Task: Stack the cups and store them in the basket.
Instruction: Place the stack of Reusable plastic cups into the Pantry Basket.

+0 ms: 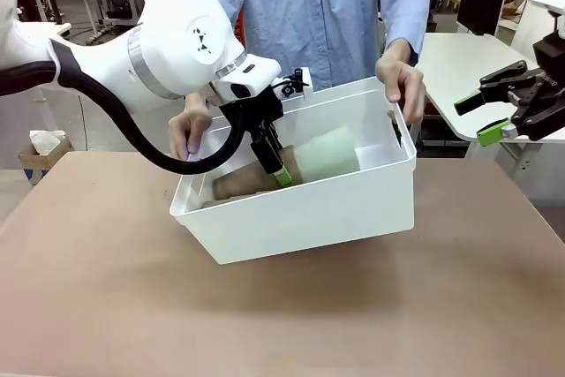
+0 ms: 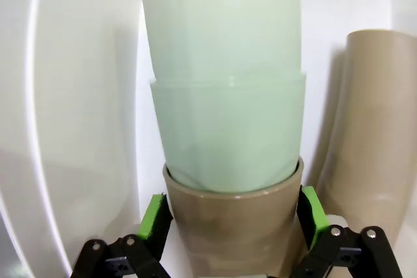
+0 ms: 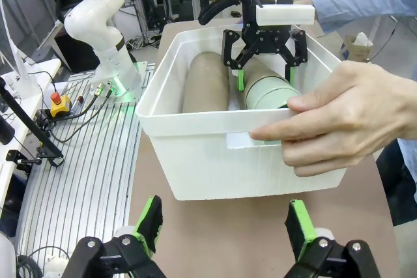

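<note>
The white basket (image 1: 309, 218) (image 3: 215, 161) is tilted toward me, its ends held by the person's hands (image 1: 402, 81) (image 3: 339, 115). My left gripper (image 1: 274, 163) (image 2: 232, 222) (image 3: 267, 77) reaches inside it, shut on a tan cup (image 2: 228, 226) with two mint green cups (image 1: 327, 152) (image 2: 221, 63) (image 3: 267, 92) nested in it. This stack lies on its side. Beside it, a stack of tan cups (image 1: 238, 184) (image 2: 371, 128) (image 3: 205, 83) rests on the basket floor. My right gripper (image 1: 472, 121) (image 3: 225, 232) hovers open off to the right, holding nothing.
The basket is held in the air above the brown table (image 1: 265, 324), which has free room in front and at both sides. A cardboard box (image 1: 40, 152) sits beyond the table's left edge. A white table (image 1: 459, 59) stands behind on the right.
</note>
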`<state>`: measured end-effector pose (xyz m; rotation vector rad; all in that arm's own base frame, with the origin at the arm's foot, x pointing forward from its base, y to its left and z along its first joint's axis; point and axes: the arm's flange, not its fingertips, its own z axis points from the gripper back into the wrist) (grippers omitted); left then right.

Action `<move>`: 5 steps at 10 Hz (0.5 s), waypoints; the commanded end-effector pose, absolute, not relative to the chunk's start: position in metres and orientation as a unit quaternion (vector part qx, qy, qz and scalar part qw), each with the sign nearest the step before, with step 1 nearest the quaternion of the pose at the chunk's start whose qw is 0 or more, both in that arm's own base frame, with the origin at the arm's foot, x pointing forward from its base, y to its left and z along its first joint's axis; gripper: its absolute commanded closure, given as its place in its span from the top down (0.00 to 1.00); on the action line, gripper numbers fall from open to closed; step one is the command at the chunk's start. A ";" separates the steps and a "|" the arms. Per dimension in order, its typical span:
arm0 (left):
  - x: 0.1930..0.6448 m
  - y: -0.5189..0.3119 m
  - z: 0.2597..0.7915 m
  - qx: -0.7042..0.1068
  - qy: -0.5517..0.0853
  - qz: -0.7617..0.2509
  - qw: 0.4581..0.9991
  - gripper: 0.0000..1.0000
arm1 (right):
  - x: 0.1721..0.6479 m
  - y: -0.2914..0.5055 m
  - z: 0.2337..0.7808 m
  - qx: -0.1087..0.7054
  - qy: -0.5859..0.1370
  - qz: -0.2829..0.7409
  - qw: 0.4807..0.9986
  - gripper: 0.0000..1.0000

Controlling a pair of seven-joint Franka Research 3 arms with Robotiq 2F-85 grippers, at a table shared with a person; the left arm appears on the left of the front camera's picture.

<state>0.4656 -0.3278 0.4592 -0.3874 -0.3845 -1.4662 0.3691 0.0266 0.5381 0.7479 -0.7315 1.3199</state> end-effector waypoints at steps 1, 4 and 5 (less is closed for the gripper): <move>0.463 -0.315 0.482 -0.174 -0.172 -0.667 0.704 1.00 | 0.369 0.027 0.541 0.337 -0.324 0.581 0.667 1.00; 0.459 -0.265 0.540 -0.216 -0.200 -0.671 0.681 1.00 | 0.369 0.027 0.541 0.337 -0.324 0.581 0.667 1.00; 0.460 -0.245 0.556 -0.248 -0.207 -0.676 0.663 1.00 | 0.369 0.027 0.541 0.337 -0.324 0.581 0.667 1.00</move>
